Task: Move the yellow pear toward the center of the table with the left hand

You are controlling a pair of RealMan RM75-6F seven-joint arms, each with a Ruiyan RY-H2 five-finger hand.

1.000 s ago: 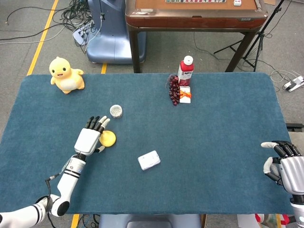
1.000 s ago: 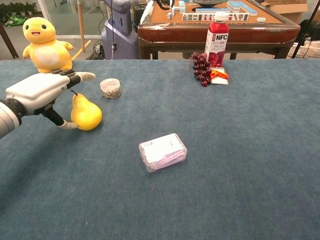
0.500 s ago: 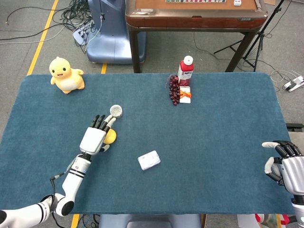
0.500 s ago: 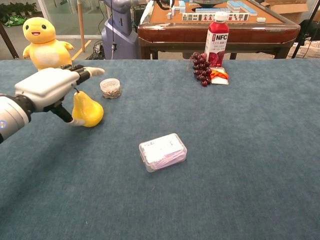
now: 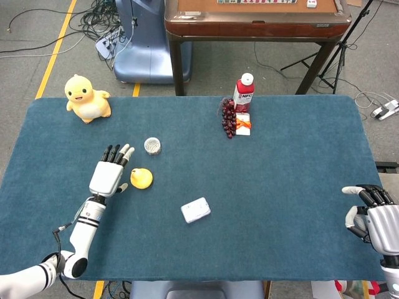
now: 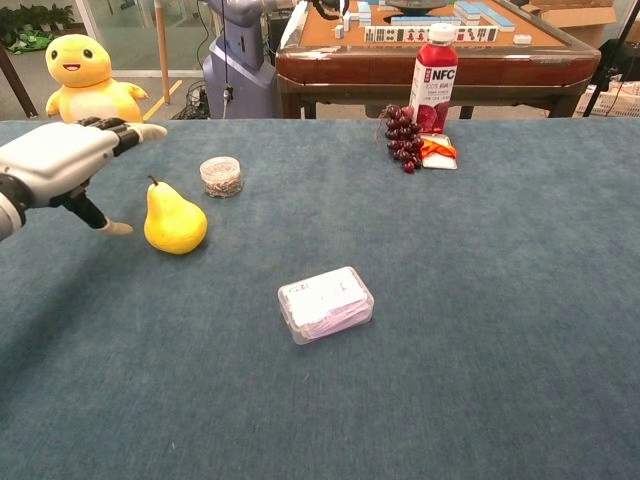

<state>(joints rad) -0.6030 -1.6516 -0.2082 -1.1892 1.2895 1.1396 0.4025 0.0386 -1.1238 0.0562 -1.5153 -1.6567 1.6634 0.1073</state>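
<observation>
The yellow pear (image 5: pixel 141 179) (image 6: pixel 174 220) stands upright on the blue table, left of its middle. My left hand (image 5: pixel 110 174) (image 6: pixel 62 160) hovers just left of the pear, open, fingers stretched forward and thumb pointing down toward the cloth. There is a small gap between it and the fruit. My right hand (image 5: pixel 373 213) hovers well above the table's right edge with its fingers partly curled and nothing in it; only the head view shows it.
A small round jar (image 5: pixel 152 146) (image 6: pixel 221 176) sits just behind the pear. A clear plastic box (image 5: pixel 196 210) (image 6: pixel 325 303) lies near the middle front. Grapes (image 5: pixel 229 117), a red bottle (image 5: pixel 244 92) and a yellow duck toy (image 5: pixel 86 98) stand along the far side.
My left hand has drawn back to the left and come off the pear, which now stands free. The pear has hardly shifted. The right hand has not moved.
</observation>
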